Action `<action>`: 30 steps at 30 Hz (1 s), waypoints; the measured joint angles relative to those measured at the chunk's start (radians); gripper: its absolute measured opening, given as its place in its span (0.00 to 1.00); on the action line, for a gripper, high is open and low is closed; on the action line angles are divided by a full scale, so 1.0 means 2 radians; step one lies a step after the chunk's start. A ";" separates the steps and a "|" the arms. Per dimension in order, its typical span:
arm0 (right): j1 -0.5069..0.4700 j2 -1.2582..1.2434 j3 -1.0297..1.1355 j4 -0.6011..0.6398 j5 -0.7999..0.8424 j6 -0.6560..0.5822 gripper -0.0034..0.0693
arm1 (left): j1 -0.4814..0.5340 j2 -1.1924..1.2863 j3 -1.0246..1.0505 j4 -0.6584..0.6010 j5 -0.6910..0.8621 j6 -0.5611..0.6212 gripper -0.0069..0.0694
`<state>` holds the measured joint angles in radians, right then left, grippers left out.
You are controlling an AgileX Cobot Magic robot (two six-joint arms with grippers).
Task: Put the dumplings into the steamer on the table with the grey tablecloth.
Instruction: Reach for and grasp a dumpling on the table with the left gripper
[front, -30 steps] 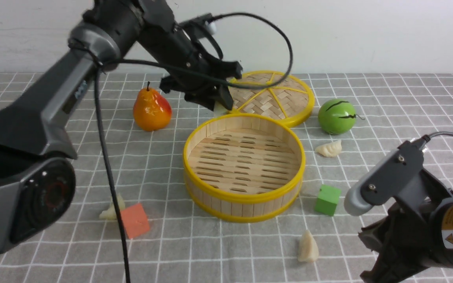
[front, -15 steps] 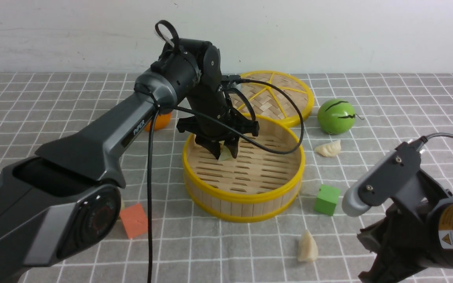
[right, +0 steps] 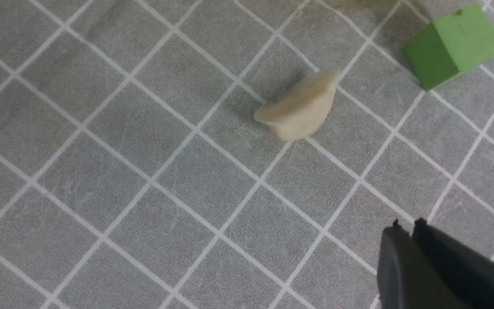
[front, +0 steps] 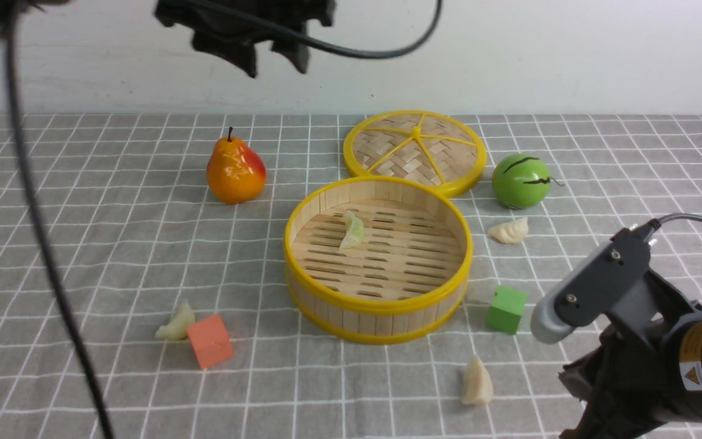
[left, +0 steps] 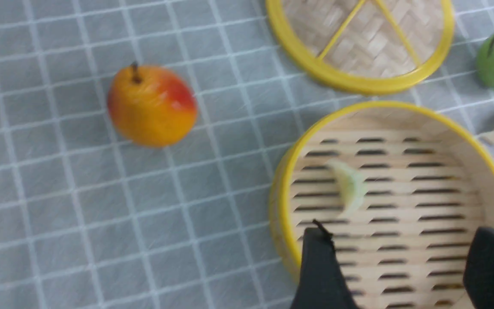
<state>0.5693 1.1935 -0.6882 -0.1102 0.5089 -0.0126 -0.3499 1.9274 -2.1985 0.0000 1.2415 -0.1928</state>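
The round bamboo steamer [front: 379, 306] stands mid-table on the grey tablecloth [front: 113, 244]. One pale greenish dumpling [front: 352, 230] lies on its slatted floor, also visible in the left wrist view [left: 350, 189]. Three cream dumplings [front: 509, 231] lie on the cloth: right of the steamer, in front of it [front: 477, 382], and at the front left [front: 175, 324]. My left gripper [front: 273, 66] hangs high above the table, open and empty [left: 401, 234]. My right gripper [right: 408, 225] is shut on nothing, a little short of the front dumpling [right: 300, 107].
The woven lid [front: 415, 149] lies flat behind the steamer. A pear [front: 235, 171] stands to the back left and a green melon ball [front: 521, 180] to the right. An orange cube [front: 209, 341] touches the front-left dumpling. A green cube [front: 507, 310] sits by the steamer's right front.
My left gripper opened over the steamer, left the greenish dumpling on its floor and rose high above the table. The right arm has hardly moved.
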 joint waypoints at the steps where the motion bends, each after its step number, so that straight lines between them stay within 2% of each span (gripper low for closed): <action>1: 0.000 0.000 0.000 0.002 0.000 0.000 0.10 | 0.010 -0.017 0.036 0.000 0.000 0.000 0.65; 4: 0.000 0.000 0.000 0.013 0.000 0.000 0.10 | 0.035 -0.057 0.179 0.006 -0.005 0.000 0.63; 5: 0.000 0.000 0.000 0.016 0.000 0.000 0.10 | 0.043 -0.066 0.254 0.006 -0.023 0.000 0.62; 7: 0.000 0.000 0.000 0.018 -0.001 0.000 0.10 | 0.049 -0.070 0.311 0.006 -0.052 0.000 0.62; 8: 0.000 0.000 0.000 0.020 -0.002 0.000 0.10 | 0.053 -0.071 0.367 0.006 -0.093 0.000 0.61; 11: 0.000 0.000 0.000 0.021 -0.004 0.000 0.10 | 0.056 -0.071 0.431 0.005 -0.143 0.000 0.61; 13: 0.000 0.000 0.000 0.024 -0.007 0.000 0.10 | 0.057 -0.066 0.476 0.006 -0.210 0.000 0.61; 17: 0.000 0.000 0.000 0.025 -0.010 0.000 0.10 | 0.057 -0.045 0.489 0.009 -0.267 0.001 0.61; 21: 0.000 0.000 0.000 0.027 -0.011 0.000 0.11 | 0.059 -0.025 0.488 0.018 -0.294 0.001 0.60; 27: 0.000 0.000 0.000 0.027 -0.012 0.000 0.12 | 0.059 -0.001 0.487 0.025 -0.285 0.002 0.46; 30: 0.000 0.000 0.000 0.029 -0.012 0.000 0.12 | 0.059 -0.001 0.483 0.026 -0.279 0.002 0.45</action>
<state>0.5693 1.1935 -0.6882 -0.0524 0.4848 -0.0122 -0.2321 1.9258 -1.2331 0.0515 0.6844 -0.1891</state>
